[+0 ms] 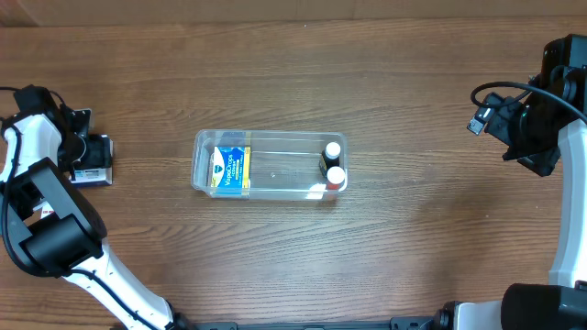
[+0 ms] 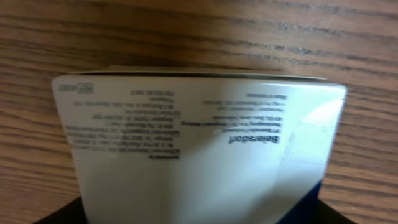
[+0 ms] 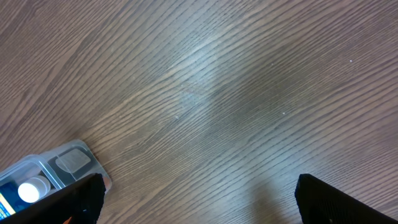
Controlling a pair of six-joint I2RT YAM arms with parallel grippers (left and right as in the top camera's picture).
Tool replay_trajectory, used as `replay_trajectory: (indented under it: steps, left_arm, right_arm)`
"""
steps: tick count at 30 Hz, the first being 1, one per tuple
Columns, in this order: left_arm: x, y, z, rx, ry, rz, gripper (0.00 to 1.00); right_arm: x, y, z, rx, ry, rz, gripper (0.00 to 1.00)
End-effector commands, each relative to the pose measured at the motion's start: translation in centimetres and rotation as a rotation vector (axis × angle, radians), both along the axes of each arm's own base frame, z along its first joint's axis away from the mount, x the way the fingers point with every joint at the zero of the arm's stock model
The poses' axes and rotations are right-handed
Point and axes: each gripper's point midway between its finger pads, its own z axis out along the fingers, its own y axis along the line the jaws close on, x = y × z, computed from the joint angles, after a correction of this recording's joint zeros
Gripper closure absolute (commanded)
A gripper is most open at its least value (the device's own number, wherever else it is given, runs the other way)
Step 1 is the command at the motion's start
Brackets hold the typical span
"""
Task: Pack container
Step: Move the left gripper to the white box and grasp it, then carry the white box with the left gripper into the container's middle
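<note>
L hand (image 1: 89,159) straddles white box (image 2: 199,143) on desk (image 1: 413,73); pinch or gap: cannot tell. R hand (image 3: 199,199) spread, empty, well apart from container (image 1: 275,174).

Brown wood-grain table (image 1: 394,252) with fine darker streaks.

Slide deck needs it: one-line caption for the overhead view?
Clear container holds a yellow-blue box and two white-capped bottles; left gripper at a white box outside it.

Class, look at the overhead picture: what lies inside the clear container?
In the container, a blue and yellow box lies at the left end, two white-capped bottles at the right. Anything beneath the box is covered.
</note>
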Motion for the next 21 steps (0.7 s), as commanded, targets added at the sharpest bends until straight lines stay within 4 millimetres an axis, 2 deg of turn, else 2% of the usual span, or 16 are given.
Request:
replay_trajectory:
  steps: [1, 6, 10, 13, 16, 21]
  left_arm:
    - [0.6, -0.1, 0.3, -0.027, -0.013, 0.064, 0.37]
    - [1.1, -0.1, 2.1, -0.034, -0.022, 0.11, 0.37]
    - [2.7, -1.3, 5.0, -0.062, -0.081, 0.091, 0.42]
    - [4.0, -2.7, 8.3, -0.036, -0.141, 0.055, 0.43]
    - [5.0, -5.0, 12.1, -0.009, -0.214, 0.006, 0.42]
    - [5.6, -11.1, 19.6, 0.031, -0.358, -0.097, 0.41]
  right_arm:
    - [0.0, 0.1, 0.1, 0.003, -0.009, 0.007, 0.0]
    - [0.0, 0.1, 0.1, 0.003, -0.009, 0.007, 0.0]
    - [0.0, 0.1, 0.2, 0.003, -0.009, 0.007, 0.0]
    - [0.0, 0.1, 0.1, 0.003, -0.009, 0.007, 0.0]
    - [0.0, 0.2, 0.2, 0.003, -0.009, 0.007, 0.0]
    - [0.0, 0.2, 0.1, 0.003, -0.008, 0.007, 0.0]
